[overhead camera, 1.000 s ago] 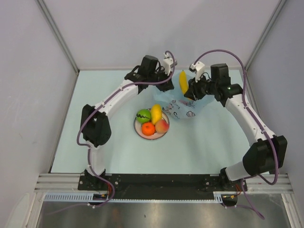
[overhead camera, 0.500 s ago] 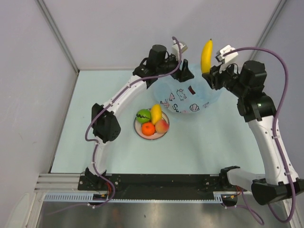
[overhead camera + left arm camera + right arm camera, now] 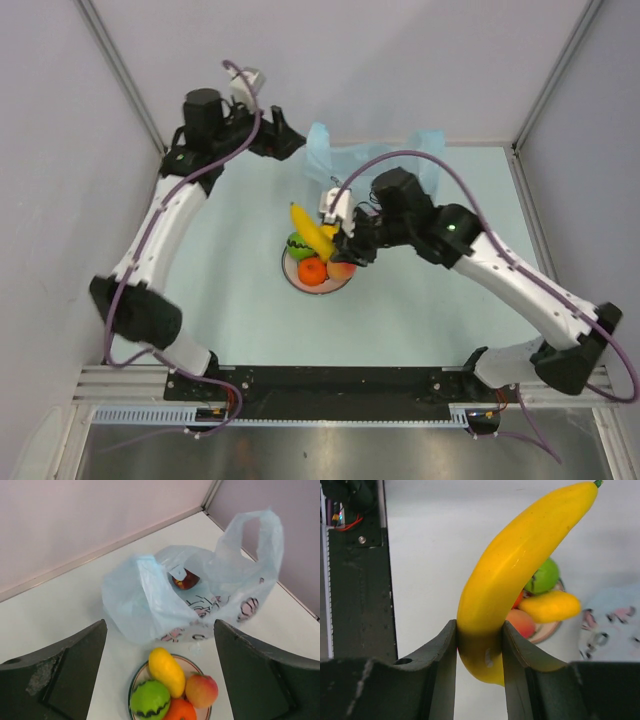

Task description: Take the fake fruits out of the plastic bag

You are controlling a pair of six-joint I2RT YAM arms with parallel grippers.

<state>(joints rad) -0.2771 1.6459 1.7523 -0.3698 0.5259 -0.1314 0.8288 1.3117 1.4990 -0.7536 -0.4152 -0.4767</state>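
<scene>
The light-blue plastic bag point(image 3: 372, 162) point(image 3: 150, 605) lies slumped on the table at the back, its mouth open. A dark red apple point(image 3: 184, 579) shows inside it. My left gripper point(image 3: 284, 141) point(image 3: 160, 627) hovers left of the bag, open and empty. My right gripper point(image 3: 346, 244) point(image 3: 479, 630) is shut on a yellow banana point(image 3: 311, 232) point(image 3: 520, 565), held high above the plate point(image 3: 291, 271) point(image 3: 135, 682). On the plate sit a green fruit with a zigzag point(image 3: 150, 701), a yellow fruit point(image 3: 169, 670), an orange point(image 3: 180, 711) and a peach-coloured one point(image 3: 202, 690).
Grey walls with metal frame posts point(image 3: 120, 75) close in the pale table point(image 3: 230, 300) on three sides. The arm bases stand on a black rail point(image 3: 330, 382) at the near edge.
My left gripper opened, let go of the bag and swung back to the left; the bag dropped onto the table. My right arm carried the banana across to above the plate.
</scene>
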